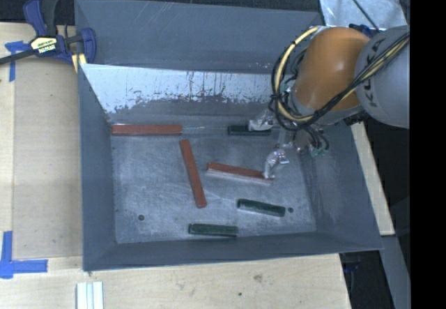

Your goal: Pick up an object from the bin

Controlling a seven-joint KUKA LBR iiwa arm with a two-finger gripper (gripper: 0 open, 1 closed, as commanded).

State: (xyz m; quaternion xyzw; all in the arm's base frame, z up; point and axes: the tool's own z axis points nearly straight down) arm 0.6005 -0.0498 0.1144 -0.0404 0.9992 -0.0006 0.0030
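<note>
The grey metal bin (97, 182) carries six slim sticks flat on its scuffed floor; a long red-brown stick (146, 130) lies along the foot of the back wall; a short dark stick (244, 130) lies further right by the same wall; a slanting red-brown stick (193, 174) crosses the middle; a third red-brown stick (233, 172) lies just right of it; a dark green stick (261, 208) lies below that one; another dark green stick (212, 230) lies near the front wall.

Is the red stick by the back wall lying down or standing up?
Lying down. The red stick rests flat on the bin floor.
</note>
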